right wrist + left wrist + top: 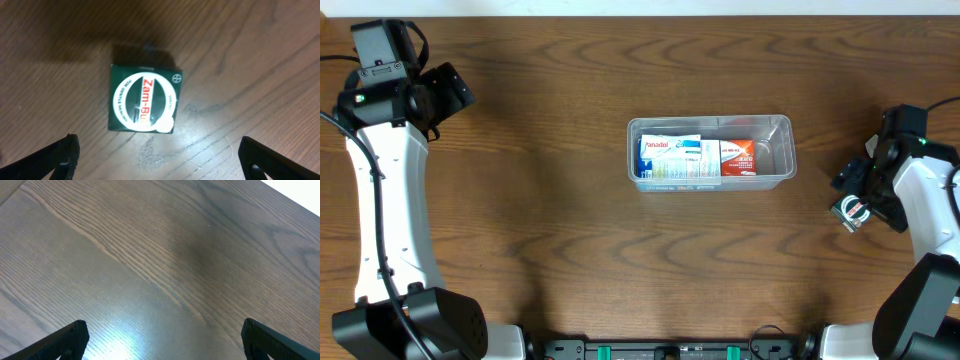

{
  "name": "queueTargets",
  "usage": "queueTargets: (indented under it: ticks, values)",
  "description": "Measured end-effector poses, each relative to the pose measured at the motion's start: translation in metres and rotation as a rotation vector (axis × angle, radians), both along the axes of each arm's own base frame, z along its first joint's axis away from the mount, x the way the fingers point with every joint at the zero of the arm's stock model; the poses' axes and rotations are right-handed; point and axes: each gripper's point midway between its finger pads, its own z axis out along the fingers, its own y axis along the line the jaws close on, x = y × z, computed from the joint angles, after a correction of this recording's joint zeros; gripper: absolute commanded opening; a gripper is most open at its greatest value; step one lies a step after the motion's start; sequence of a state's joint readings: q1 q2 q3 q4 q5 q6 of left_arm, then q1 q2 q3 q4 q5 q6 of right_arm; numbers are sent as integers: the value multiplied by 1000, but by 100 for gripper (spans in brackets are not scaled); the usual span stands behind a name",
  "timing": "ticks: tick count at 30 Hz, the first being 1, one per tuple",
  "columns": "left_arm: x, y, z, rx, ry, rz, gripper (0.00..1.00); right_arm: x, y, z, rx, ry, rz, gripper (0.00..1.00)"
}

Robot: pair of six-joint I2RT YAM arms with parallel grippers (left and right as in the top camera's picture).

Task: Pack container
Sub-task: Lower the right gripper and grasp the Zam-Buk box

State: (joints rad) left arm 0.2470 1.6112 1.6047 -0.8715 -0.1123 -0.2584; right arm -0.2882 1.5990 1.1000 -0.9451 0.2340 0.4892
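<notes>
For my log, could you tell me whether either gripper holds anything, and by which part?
Nothing is held: the left gripper is open over the table, the right gripper open above the green Zam-Buk box.

A dark brown wood-grain table fills the view, with a pale strip along its far edge.

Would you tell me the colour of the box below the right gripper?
The box is dark green, with white ring and red lettering; best in right wrist view.
</notes>
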Motion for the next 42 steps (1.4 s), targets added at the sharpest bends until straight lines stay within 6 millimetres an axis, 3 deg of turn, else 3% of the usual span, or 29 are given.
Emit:
queueTargets:
  ticks: [5, 10, 15, 25, 42]
  values:
    - [0, 0, 0, 0, 0, 0, 98, 5, -3, 0, -8, -29, -24, 99]
    - [0, 0, 0, 0, 0, 0, 98, 12, -4, -14, -15, -78, -33, 99]
    - [0, 0, 0, 0, 0, 0, 98, -1, 2, -34, 4, -55, -35, 99]
    - [0, 0, 0, 0, 0, 0, 98, -7, -7, -48, 8, -86, -95, 96]
    - [0, 0, 0, 0, 0, 0, 98, 3, -7, -52, 62, -155, -110, 94]
